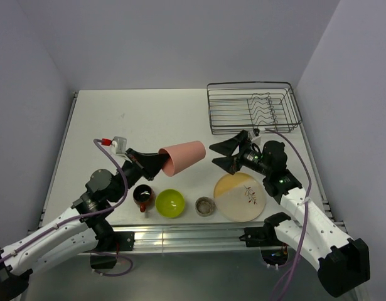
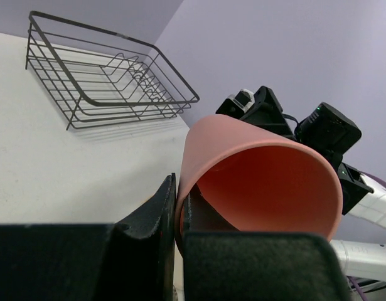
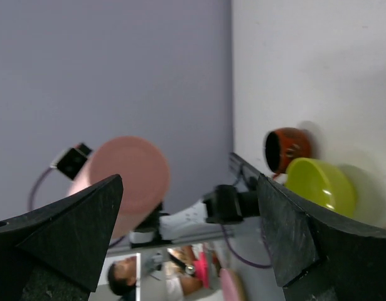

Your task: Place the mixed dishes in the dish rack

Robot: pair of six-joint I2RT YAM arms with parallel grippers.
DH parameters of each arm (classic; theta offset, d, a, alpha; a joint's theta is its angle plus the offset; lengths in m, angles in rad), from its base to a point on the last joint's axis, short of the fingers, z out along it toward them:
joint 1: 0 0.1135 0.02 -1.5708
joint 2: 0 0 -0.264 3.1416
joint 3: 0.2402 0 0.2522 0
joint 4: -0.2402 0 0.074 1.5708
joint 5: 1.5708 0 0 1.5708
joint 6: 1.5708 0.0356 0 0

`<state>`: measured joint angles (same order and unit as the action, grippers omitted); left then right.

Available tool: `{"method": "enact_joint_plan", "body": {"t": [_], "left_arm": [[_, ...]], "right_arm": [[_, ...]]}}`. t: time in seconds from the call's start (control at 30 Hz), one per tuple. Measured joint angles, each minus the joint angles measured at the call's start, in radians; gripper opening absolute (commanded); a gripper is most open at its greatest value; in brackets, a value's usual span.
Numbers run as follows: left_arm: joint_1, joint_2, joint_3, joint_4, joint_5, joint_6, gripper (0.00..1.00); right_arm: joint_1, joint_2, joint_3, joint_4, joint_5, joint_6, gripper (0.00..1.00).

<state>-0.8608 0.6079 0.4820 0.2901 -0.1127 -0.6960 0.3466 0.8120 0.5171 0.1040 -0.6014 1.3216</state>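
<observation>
My left gripper (image 1: pixel 156 166) is shut on the rim of the pink tumbler (image 1: pixel 183 156), held on its side above the table, base toward my right gripper (image 1: pixel 221 155), which is open and empty just beyond it. In the left wrist view the fingers pinch the tumbler's wall (image 2: pixel 199 153). The right wrist view shows the tumbler's base (image 3: pixel 131 174). The lime-green bowl (image 1: pixel 170 202), orange mug (image 1: pixel 143 196), tiny greyish cup (image 1: pixel 205 205) and pale-yellow plate (image 1: pixel 241 197) sit along the near edge. The dish rack (image 1: pixel 252 107) stands empty at the back right.
The table's near edge with a metal rail (image 1: pixel 180 235) runs just below the row of dishes. Grey walls close in on both sides. Cables loop off both arms.
</observation>
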Motion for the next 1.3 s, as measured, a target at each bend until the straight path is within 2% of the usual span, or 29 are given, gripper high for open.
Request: {"method": "enact_joint_plan", "body": {"t": [0.2,0.4,0.6,1.03,1.17,1.2,1.27,1.3], "left_arm": [[0.0,0.042,-0.018,0.098,-0.016,0.016,0.0],[0.0,0.058,-0.026,0.176,-0.026,0.033,0.0],[0.0,0.075,-0.026,0.214,-0.026,0.046,0.0],[0.0,0.076,-0.027,0.229,-0.024,0.047,0.0],[0.0,0.077,-0.028,0.224,-0.026,0.048,0.0],[0.0,0.077,-0.028,0.222,-0.026,0.048,0.0],[0.0,0.077,-0.028,0.224,-0.026,0.047,0.0],[0.0,0.077,-0.028,0.227,-0.026,0.047,0.0]], "right_arm": [[0.083,-0.001,-0.01,0.205,0.066,0.208,0.94],[0.174,0.007,-0.01,0.314,0.155,0.307,0.94],[0.234,0.042,-0.01,0.368,0.218,0.346,0.93],[0.269,0.114,0.007,0.43,0.277,0.36,0.88],[0.292,0.139,0.012,0.436,0.294,0.364,0.8],[0.295,0.14,0.015,0.436,0.298,0.364,0.74],[0.302,0.14,0.022,0.436,0.304,0.358,0.71],[0.303,0.14,0.024,0.436,0.308,0.357,0.66]]}}
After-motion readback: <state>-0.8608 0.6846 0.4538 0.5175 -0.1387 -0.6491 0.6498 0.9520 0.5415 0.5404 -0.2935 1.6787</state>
